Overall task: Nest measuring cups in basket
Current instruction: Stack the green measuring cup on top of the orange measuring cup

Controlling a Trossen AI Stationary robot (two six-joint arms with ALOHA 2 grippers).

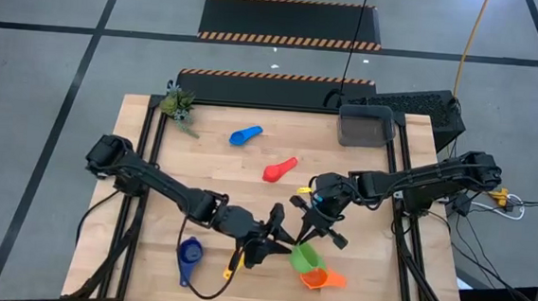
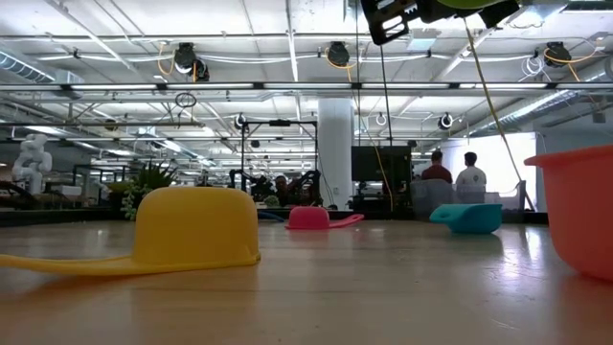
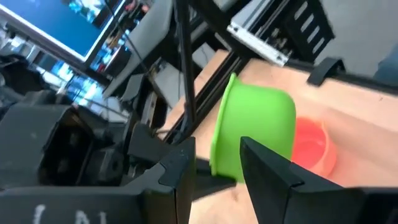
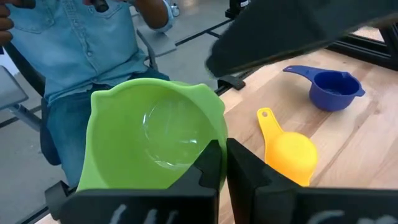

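The bench (image 1: 148,256) carries the dark grey basket (image 1: 366,127) at its far right corner; its inside is hard to make out. The green cup (image 1: 305,258) is well toward the near edge from the basket, tipped on its side and nipped by the rim in the right tool (image 1: 320,232). The left tool (image 1: 277,235) is just beside it, fingers parted narrowly, holding nothing. The orange cup (image 1: 319,279) is on the bench, below the green one, handle pointing right. The yellow cup (image 2: 196,228) lies upside down. The navy cup (image 1: 189,255) is upright, handle toward the near edge. The blue cup (image 1: 244,136) and red cup (image 1: 278,170) lie left of the basket.
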